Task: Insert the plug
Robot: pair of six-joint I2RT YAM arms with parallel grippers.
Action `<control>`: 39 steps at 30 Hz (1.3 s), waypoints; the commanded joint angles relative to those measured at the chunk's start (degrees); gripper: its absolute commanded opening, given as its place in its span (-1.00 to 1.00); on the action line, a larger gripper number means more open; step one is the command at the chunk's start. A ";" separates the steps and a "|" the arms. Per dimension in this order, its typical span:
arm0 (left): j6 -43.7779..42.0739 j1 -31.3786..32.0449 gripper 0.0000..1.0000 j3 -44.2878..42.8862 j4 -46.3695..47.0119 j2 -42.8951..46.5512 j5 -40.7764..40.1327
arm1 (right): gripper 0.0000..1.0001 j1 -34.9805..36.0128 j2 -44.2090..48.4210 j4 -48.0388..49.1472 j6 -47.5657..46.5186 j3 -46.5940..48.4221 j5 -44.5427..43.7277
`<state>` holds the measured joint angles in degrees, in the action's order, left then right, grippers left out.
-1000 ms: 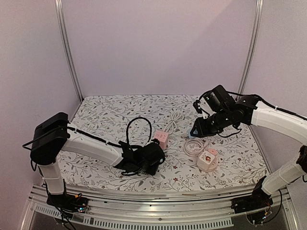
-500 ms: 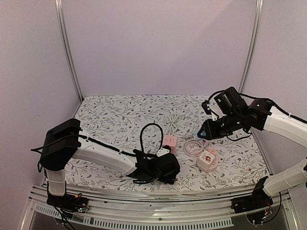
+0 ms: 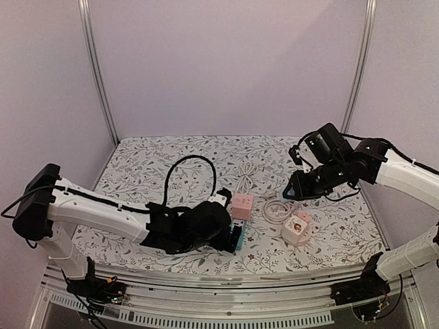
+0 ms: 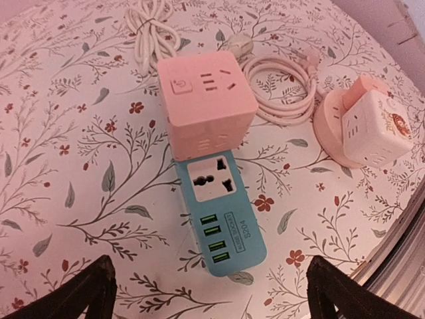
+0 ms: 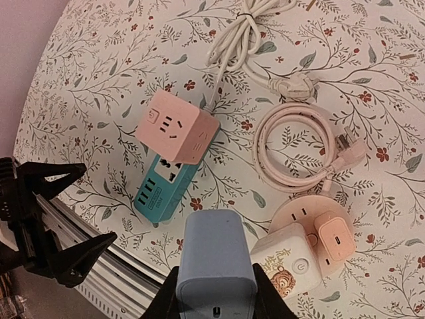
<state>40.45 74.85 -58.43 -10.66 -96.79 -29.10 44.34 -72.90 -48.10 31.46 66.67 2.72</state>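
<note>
Blue plug block [image 5: 216, 256]: likely light, rigid, slick; flanks clamped in right claw [image 5: 216, 292]; left claw [image 4: 209, 262] agape; teal power strip [image 5: 166, 183] at ten o'clock.

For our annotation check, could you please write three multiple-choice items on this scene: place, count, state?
1. The pink plastic cube socket sits: A against the teal rectangular plastic power strip; B in the right tool; C on a round base.
2. The strip's green USB ports: A two; B four; C six.
3. The left tool is: A open; B gripping a cable; C gripping the strip.
A, they touch; B, four in a row; A, fingers wide apart.
</note>
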 commanded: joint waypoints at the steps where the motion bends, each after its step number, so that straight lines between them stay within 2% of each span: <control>1: -6.14 -4.02 0.99 6.22 3.80 6.35 -4.19 | -1.00 1.74 -2.06 -1.21 2.61 2.85 0.56; 10: -15.09 -13.38 0.98 20.07 19.36 14.38 -3.58 | -1.00 4.39 -8.23 -3.26 6.64 6.71 1.84; 21: -21.70 -17.75 0.98 28.62 37.93 12.12 -1.20 | -1.00 9.12 -16.35 -5.07 11.71 11.10 1.92; 27: -23.00 -18.09 0.99 30.05 41.08 11.43 -1.09 | -1.00 10.02 -20.86 -4.03 14.49 11.92 1.35; 31: -22.96 -18.12 0.98 32.66 45.17 12.04 -0.36 | -1.00 10.14 -23.50 0.14 17.30 11.30 1.67; 39: -23.51 -18.16 0.98 33.04 45.24 12.81 0.29 | -1.00 11.27 -28.84 7.06 23.36 11.75 2.37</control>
<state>18.04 57.60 -26.09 32.51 -84.79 -29.32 54.74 -99.59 -45.78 50.54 77.32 4.93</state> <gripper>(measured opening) 0.992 0.281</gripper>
